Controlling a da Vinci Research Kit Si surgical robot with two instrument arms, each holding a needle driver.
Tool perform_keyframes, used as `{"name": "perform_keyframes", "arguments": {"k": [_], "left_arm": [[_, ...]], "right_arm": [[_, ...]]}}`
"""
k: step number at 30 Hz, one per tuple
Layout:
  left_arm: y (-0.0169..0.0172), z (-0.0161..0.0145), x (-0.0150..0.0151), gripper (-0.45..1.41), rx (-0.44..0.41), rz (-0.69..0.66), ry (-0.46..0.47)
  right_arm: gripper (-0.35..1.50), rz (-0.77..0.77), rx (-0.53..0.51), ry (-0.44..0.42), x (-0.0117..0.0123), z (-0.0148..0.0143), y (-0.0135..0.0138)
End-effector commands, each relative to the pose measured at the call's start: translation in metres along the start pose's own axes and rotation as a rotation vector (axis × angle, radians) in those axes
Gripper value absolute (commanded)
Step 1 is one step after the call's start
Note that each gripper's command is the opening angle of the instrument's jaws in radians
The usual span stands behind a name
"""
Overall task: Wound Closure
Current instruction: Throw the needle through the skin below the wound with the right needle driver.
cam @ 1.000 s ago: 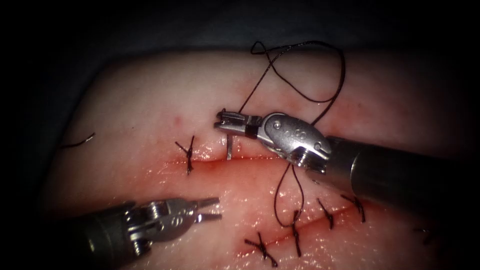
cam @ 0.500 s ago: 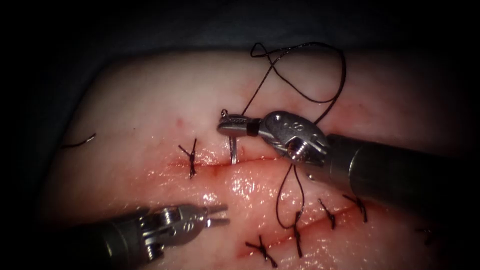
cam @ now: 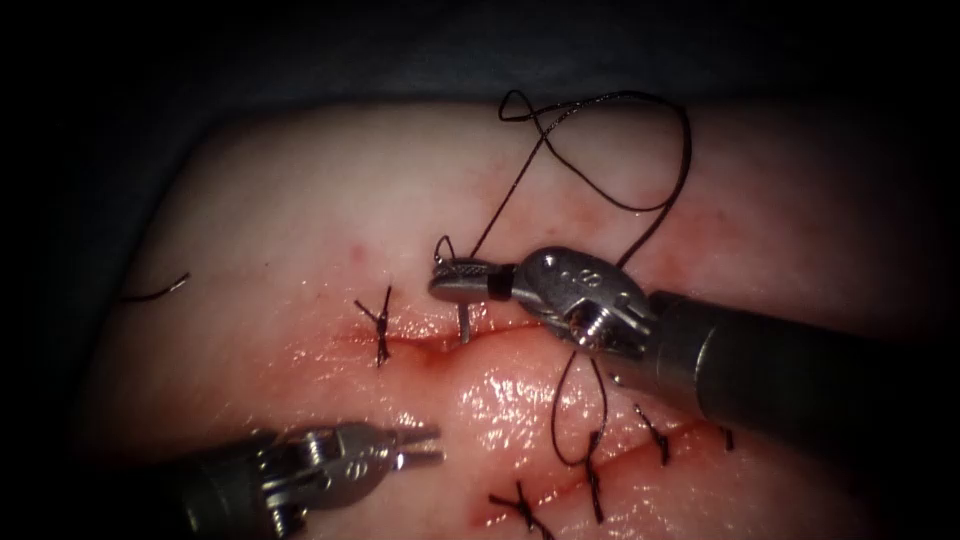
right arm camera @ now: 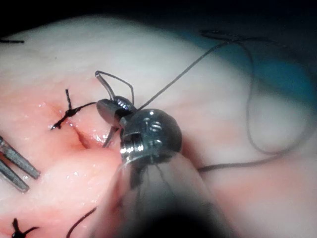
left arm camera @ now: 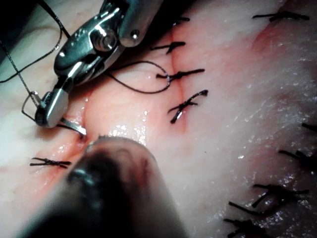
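Note:
My right tool is shut on the curved needle near its tail end. The needle stands point down into the near edge of the cut, just right of a tied stitch. Dark thread runs from the needle's tail in loops over the tissue behind the tool. In the right wrist view the jaws grip the needle above the cut. My left tool hovers open and holds nothing, on the near side of the cut, left of the needle. The left wrist view shows the right tool and needle.
A second, stitched cut with several tied stitches lies near the right tool's shaft. A loose cut end of thread rests at the tissue's left edge. Red fluid wets the cut's edges.
The right tool has turned and dropped toward the cut, driving the needle deeper so less of it shows. The left tool has edged forward, then back and lower.

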Motion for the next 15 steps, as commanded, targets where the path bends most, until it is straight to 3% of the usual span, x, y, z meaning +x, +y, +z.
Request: {"name": "perform_keyframes", "arguments": {"k": [1, 11, 15], "left_arm": [[-0.0002, 0.0005, 0.0005, -0.13, 0.003, 0.001, -0.001], [0.0006, 0.0005, 0.0005, -0.13, 0.0, 0.003, -0.004], [0.0007, 0.0006, 0.0005, -0.13, 0.0, 0.003, -0.003]], "right_arm": [[-0.35, -0.05, -0.002, 0.005, 0.0003, 0.0011, -0.0004], [-0.35, -0.079, 0.005, 0.013, 0.0004, 0.0006, -0.0017], [-0.35, -0.008, 0.008, 0.007, 0.0002, 0.0002, -0.0018]]}}
